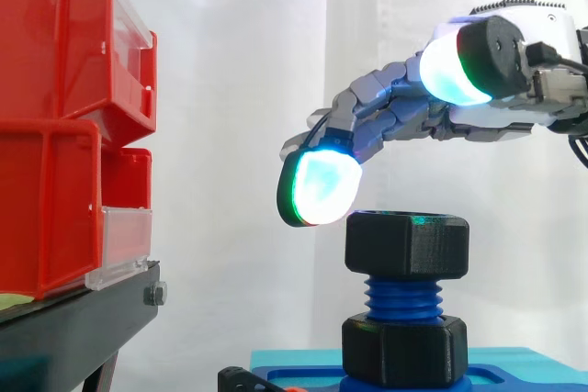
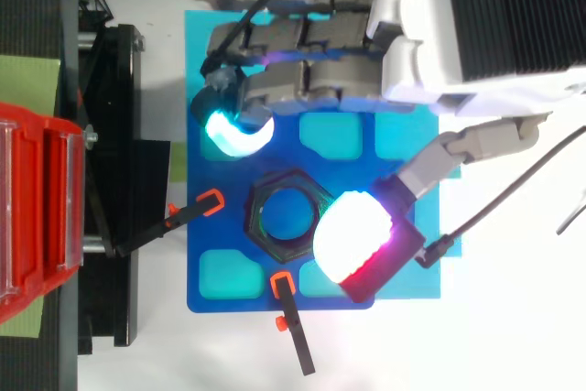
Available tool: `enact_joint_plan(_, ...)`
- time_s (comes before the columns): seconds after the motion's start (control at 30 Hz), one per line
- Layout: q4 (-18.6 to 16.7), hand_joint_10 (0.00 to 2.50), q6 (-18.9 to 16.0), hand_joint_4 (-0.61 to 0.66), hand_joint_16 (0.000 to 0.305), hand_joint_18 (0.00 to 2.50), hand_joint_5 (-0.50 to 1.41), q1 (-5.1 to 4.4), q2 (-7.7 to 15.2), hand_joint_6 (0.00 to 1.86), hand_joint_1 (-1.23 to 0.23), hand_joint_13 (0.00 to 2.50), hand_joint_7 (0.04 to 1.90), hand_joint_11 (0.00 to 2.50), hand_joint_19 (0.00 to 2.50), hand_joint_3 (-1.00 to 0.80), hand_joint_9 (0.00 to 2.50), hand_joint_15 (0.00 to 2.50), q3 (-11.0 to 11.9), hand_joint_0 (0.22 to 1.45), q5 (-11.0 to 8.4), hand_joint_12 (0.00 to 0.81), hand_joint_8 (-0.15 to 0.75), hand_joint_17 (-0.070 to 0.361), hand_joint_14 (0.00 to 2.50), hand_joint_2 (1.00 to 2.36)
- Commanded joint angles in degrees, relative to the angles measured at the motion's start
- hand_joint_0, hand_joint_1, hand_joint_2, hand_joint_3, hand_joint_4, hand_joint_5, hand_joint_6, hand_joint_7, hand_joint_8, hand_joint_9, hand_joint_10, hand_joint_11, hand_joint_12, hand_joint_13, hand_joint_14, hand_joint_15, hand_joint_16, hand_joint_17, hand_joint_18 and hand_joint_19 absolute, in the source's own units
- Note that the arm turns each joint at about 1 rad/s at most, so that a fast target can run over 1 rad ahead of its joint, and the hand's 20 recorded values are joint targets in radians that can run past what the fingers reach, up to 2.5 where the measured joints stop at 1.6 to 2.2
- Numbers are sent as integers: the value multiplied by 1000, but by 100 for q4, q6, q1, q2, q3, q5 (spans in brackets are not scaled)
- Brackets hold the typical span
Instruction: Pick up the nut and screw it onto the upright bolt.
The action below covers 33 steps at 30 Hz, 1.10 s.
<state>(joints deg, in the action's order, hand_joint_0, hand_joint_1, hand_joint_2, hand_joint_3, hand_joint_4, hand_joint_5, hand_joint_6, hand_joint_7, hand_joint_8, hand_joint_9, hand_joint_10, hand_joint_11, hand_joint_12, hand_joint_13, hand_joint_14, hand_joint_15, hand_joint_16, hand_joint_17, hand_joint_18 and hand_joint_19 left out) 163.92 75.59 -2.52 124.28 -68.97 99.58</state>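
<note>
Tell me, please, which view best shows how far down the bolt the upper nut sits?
The side view: the upper nut sits atop the blue bolt thread, with bare thread above the lower nut. The top view gives its hexagonal outline and central hole, not its height.

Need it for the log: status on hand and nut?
Hand open, over the nut, no grip. Nut sitting atop upright bolt, blue thread bare beneath. Second nut at bolt's foot. Nothing between hand and nut.

A robotics lab bench — a white curtain backdrop, red storage bins on a black stand, a blue fixture plate held by orange-tipped clamps.
</note>
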Motion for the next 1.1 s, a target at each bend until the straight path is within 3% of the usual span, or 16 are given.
enact_joint_plan(0.0,-18,0,-36,195,53,0,-176,-91,0,502,-70,42,689,0,0,-500,308,0,6,467,-9,349,222,118,0,1000)
enact_joint_plan(0.33,-9,0,-238,196,53,0,-172,-328,0,502,-62,39,713,0,0,-500,281,0,-3,469,-211,350,225,119,0,1000)
enact_joint_plan(0.6,8,0,-238,201,52,0,-165,-346,0,502,-84,69,700,0,0,-500,312,0,-3,474,-211,350,232,116,0,1000)
enact_joint_plan(1.07,-123,0,-299,200,51,0,-165,-284,149,502,-84,75,693,0,0,-500,314,0,-3,475,44,350,229,114,0,1000)
